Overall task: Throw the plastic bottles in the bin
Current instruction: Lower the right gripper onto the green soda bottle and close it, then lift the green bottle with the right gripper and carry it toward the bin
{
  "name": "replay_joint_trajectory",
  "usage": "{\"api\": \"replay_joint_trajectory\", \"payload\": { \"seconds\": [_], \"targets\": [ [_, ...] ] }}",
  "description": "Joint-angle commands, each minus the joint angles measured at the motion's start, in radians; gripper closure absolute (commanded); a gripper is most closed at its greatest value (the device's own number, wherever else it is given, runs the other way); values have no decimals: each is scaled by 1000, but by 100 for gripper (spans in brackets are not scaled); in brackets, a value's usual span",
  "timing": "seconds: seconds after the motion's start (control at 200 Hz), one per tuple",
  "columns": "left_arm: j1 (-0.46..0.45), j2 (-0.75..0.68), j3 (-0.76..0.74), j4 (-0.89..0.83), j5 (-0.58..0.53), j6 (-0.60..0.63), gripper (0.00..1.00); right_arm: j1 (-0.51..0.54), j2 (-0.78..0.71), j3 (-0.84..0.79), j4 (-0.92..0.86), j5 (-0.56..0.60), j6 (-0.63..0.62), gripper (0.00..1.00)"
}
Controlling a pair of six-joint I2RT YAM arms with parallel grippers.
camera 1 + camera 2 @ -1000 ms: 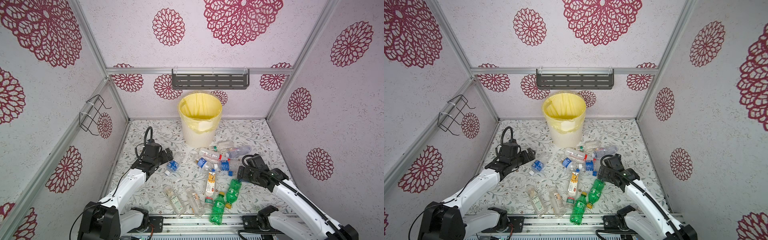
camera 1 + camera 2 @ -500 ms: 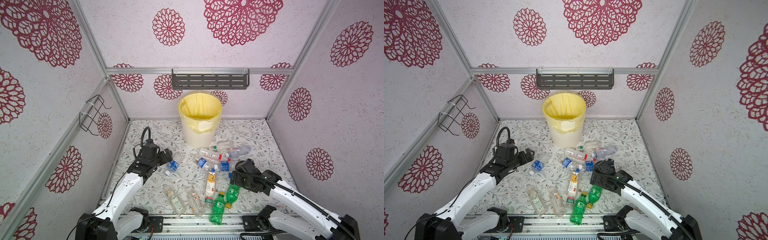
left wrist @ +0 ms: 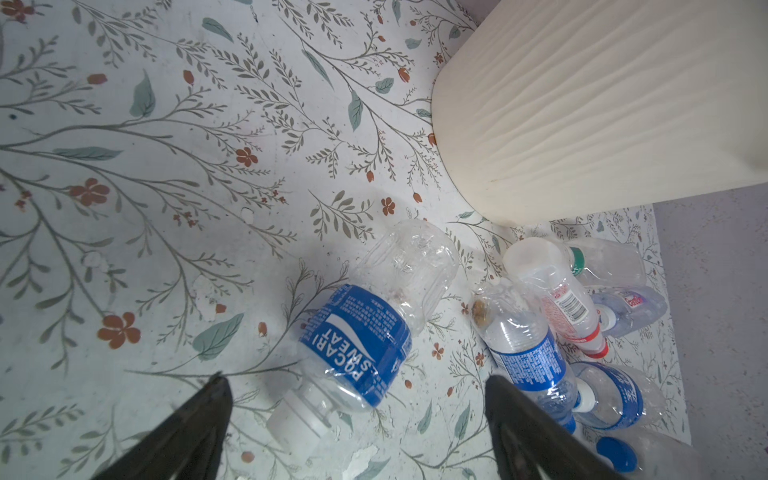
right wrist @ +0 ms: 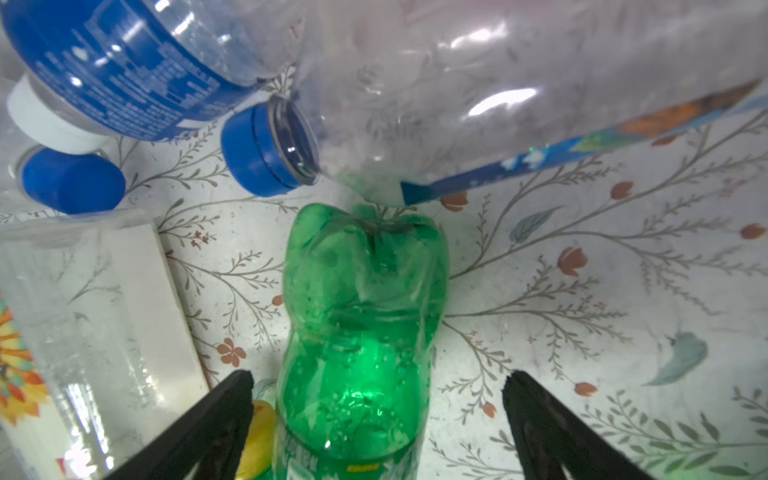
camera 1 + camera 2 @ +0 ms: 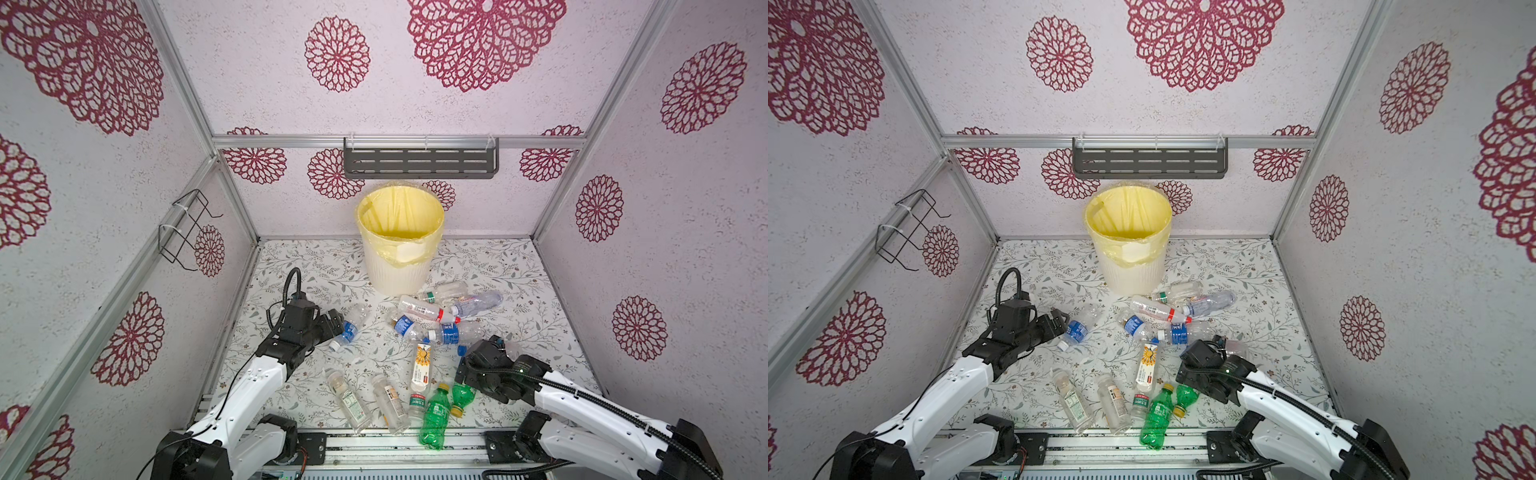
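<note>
Noted right tool jaws apart astride green bottle, long axis near-to-far, crosswise to closing line

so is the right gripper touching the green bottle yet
Apart. The right wrist view shows the right gripper open and straddling the green bottle, with a clear gap between each jaw and the bottle's sides.
</note>
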Motion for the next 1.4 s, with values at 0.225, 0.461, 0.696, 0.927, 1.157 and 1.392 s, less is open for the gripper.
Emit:
{"api": "replay_joint_trajectory", "payload": {
  "seconds": [0.225,0.461,0.696,0.927,1.157,1.392],
  "targets": [
    [-9,-79,-1,0,-36,1,3,31,-22,-39,80,43,122,14],
    [-8,-114,-10,-29,-36,-10,3,33,-24,-75,132,39,134,29],
    [-9,-127,-15,-37,-37,-14,3,36,-59,-98,150,37,139,49],
    [-8,-121,-2,-48,-36,-32,3,36,-102,-72,122,61,123,54],
    [-8,-100,14,-48,-36,-43,3,36,-112,4,68,98,66,54],
    [-8,-102,14,-18,-67,-76,3,36,-119,76,58,117,11,56]
  ]
}}
